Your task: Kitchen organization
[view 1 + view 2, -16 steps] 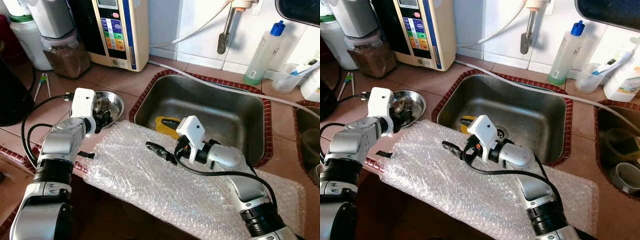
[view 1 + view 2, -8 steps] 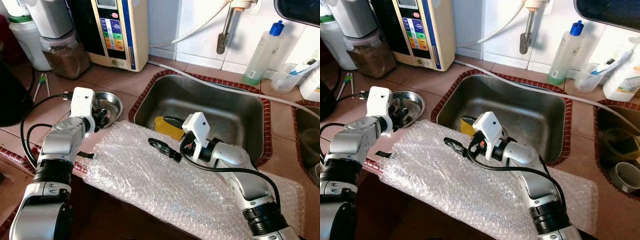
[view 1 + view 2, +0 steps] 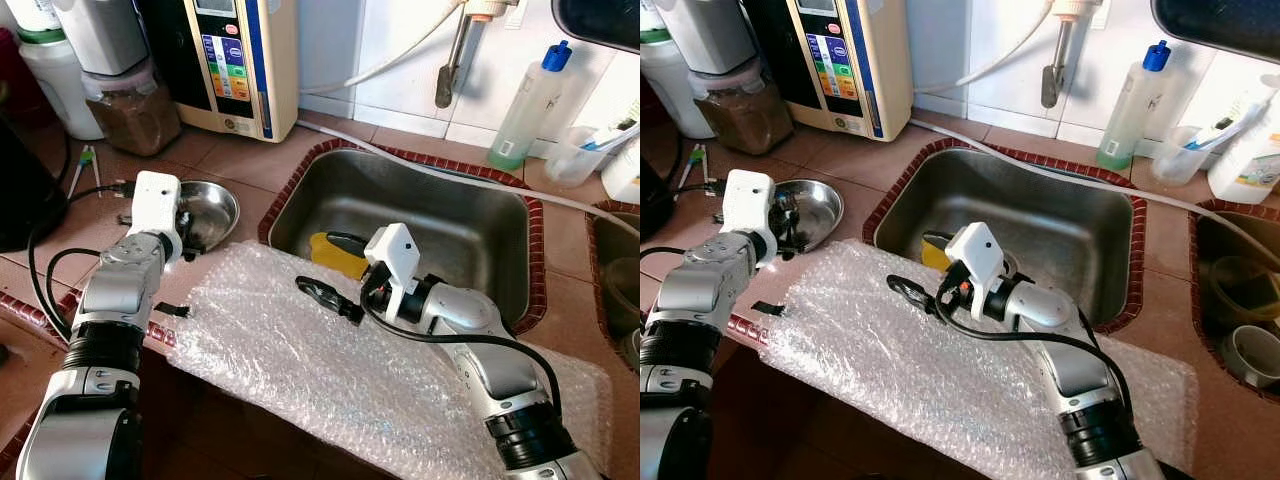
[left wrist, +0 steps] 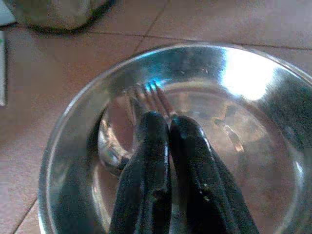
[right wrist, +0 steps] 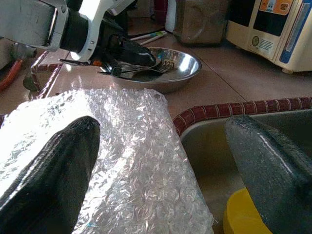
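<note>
A: From the head camera, what holds what?
B: A steel bowl (image 3: 207,208) sits on the tiled surface (image 3: 250,160) left of the sink (image 3: 420,225). The left hand (image 3: 186,232) reaches into the bowl. In the sink lies a yellow thing; I cannot tell what it is. Bubble wrap (image 3: 330,370) covers the front of the surface, and the right hand (image 3: 322,296) hangs over its far edge, beside the sink rim.

A: And the left wrist camera?
B: The bowl (image 4: 195,87) holds a fork (image 4: 151,97) and what looks like a spoon (image 4: 114,141). The left hand's fingers (image 4: 151,161) are pressed together, their tips at the fork's prongs; whether they pinch it I cannot tell.

A: The right wrist camera?
B: The right hand's fingers (image 5: 46,175) are spread wide with nothing between them, one over the bubble wrap (image 5: 131,146), the other over the sink. Beyond, the left hand (image 5: 139,53) dips into the bowl (image 5: 170,73).
</note>
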Tool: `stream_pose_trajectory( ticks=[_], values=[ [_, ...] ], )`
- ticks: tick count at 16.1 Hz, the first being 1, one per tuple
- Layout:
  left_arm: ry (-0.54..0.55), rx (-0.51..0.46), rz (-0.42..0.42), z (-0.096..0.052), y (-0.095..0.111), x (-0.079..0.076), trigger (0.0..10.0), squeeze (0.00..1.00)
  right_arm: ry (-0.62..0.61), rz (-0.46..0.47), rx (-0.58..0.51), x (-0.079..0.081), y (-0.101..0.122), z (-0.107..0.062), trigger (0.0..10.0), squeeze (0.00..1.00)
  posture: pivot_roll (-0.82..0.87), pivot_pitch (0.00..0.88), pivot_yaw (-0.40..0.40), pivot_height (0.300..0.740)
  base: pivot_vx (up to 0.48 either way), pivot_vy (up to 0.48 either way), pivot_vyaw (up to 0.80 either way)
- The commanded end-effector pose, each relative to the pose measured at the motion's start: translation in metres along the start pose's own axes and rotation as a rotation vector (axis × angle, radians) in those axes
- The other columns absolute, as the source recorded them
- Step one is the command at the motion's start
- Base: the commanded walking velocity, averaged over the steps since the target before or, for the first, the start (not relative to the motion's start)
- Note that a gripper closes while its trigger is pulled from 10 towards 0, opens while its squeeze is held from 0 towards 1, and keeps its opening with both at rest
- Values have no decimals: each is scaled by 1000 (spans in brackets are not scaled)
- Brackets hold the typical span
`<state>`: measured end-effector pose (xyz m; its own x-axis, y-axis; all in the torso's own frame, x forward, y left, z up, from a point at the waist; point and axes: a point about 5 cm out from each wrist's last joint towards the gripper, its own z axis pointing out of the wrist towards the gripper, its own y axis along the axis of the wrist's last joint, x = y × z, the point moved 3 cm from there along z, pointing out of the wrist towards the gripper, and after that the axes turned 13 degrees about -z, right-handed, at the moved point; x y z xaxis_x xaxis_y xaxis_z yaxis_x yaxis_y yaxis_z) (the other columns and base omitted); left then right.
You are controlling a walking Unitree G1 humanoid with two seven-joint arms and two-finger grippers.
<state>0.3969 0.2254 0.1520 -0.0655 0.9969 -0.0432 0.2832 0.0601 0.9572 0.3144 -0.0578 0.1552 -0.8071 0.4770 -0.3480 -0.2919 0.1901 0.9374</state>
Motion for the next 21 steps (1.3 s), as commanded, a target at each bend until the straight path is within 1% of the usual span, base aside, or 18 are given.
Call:
stream_pose_trajectory(
  ticks=[1,3,8,9,11,13,14,15,16,17,18,19,20,21],
  values=[
    [33,-21,-11,-1,3,9,0,0,0,-15,-8,-3,4,1,10000,0,34,78,34,740,0,0,0],
    [25,-100,-42,-1,14,6,0,0,-12,-26,-3,-6,4,0,10000,0,34,77,32,740,0,0,0],
    [-45,-275,-104,-7,44,-12,0,0,-46,-40,-15,-12,8,2,10000,0,32,71,30,740,0,0,0],
    [-50,-324,-112,-10,51,-14,0,0,-55,-41,-17,-14,8,2,10000,0,33,70,28,740,0,0,0],
    [-44,-389,-129,-12,59,-13,0,0,-62,-47,-15,-15,8,2,10000,0,33,69,27,740,0,0,0],
    [-27,-497,-116,-20,72,-13,0,0,-74,-52,-16,-17,8,2,10000,0,35,66,25,740,0,0,0],
    [-29,-571,-86,-27,80,-16,0,0,-84,-54,-19,-19,9,3,10000,0,34,66,25,740,0,0,0],
    [-30,-613,-73,-32,84,-19,0,0,-89,-55,-20,-19,9,3,10000,0,36,64,25,740,0,0,0],
    [-37,-708,-26,-42,93,-25,0,0,-97,-57,-21,-20,9,4,10000,0,35,64,26,740,0,0,0],
    [-38,-751,8,-47,97,-30,0,0,-103,-57,-21,-21,9,4,10000,0,36,63,25,740,0,0,0],
    [-37,-765,19,-49,97,-32,0,0,-107,-57,-21,-21,8,4,10000,0,37,62,26,740,0,0,0],
    [-52,-758,36,-48,94,-36,0,0,-109,-56,-21,-21,8,5,10000,0,37,59,27,740,0,0,0],
    [-36,-664,77,-39,80,-35,0,0,-108,-55,-19,-21,7,5,10000,0,38,59,27,740,0,0,0],
    [-11,-602,80,-33,71,-29,0,0,-107,-55,-17,-21,7,5,10000,0,38,59,28,740,0,0,0]
  ],
)
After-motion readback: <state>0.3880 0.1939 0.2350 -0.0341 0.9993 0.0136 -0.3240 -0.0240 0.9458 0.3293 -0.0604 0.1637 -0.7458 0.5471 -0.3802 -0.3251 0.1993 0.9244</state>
